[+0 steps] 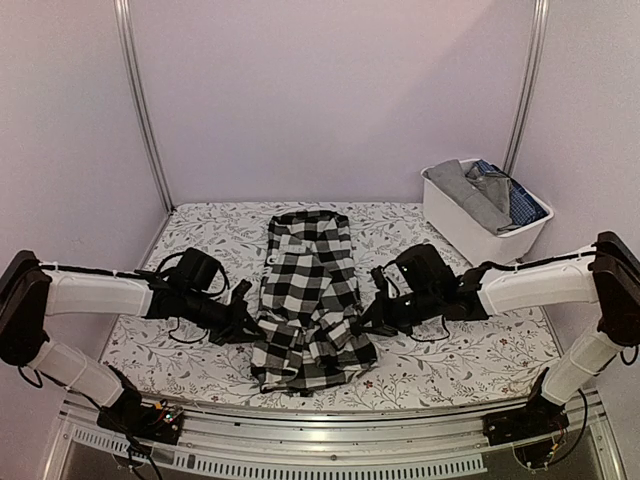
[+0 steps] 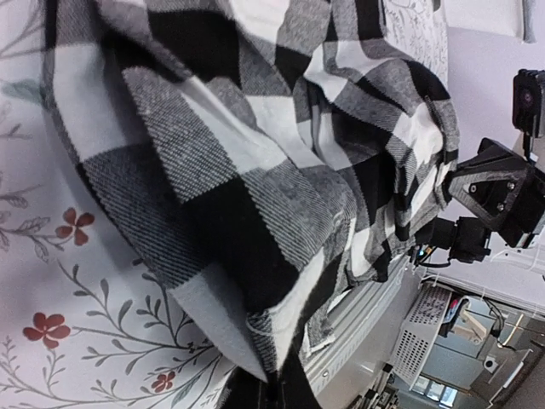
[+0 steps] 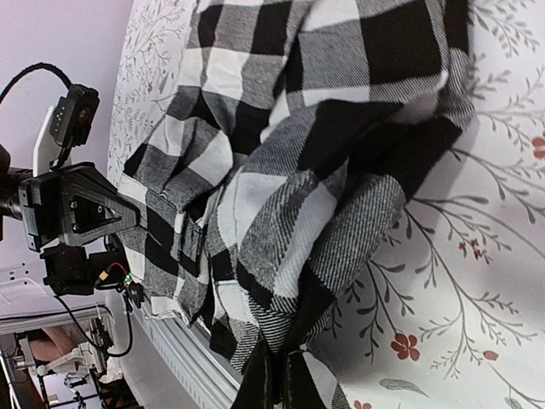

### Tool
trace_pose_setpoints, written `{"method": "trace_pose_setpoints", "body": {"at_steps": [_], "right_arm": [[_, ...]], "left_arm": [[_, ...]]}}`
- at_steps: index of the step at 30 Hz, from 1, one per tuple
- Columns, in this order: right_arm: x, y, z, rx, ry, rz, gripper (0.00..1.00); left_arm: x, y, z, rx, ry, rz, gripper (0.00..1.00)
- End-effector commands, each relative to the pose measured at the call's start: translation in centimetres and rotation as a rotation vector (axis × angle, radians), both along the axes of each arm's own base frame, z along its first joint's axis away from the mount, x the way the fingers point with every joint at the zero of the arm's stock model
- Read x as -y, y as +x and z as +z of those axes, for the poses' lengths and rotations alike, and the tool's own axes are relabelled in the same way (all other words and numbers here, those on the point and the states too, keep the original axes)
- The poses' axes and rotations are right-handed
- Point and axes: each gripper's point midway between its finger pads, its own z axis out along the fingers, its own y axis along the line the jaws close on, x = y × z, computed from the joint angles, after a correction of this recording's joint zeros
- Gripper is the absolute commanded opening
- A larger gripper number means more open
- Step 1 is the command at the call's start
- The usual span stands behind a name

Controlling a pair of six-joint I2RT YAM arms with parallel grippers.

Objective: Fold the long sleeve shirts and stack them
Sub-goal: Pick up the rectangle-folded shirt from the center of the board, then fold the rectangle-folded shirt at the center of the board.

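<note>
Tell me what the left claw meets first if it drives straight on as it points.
The shirt: the left claw pinches its edge and points straight into the cloth.

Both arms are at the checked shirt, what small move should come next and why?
Probably lift the left end effector and right end effector slightly together: each pinches a side edge of the checked shirt, whose near end lies bunched on the table, so lifting should pull it taut before folding.
</note>
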Motion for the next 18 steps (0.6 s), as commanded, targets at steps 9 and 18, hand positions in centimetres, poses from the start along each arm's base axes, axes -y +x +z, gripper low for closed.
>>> {"method": "trace_pose_setpoints", "body": {"at_steps": [9, 18], "right_arm": [[-2.3, 11.6, 3.0, 0.121, 0.065, -0.054, 0.00], [-2.9, 18.1, -4.2, 0.064, 0.026, -0.134, 0.00]], "left_arm": [[0.1, 11.4, 2.7, 0.084, -0.096, 0.072, 0.00], [-0.4, 18.0, -4.0, 0.013, -0.095, 0.169, 0.00]]}}
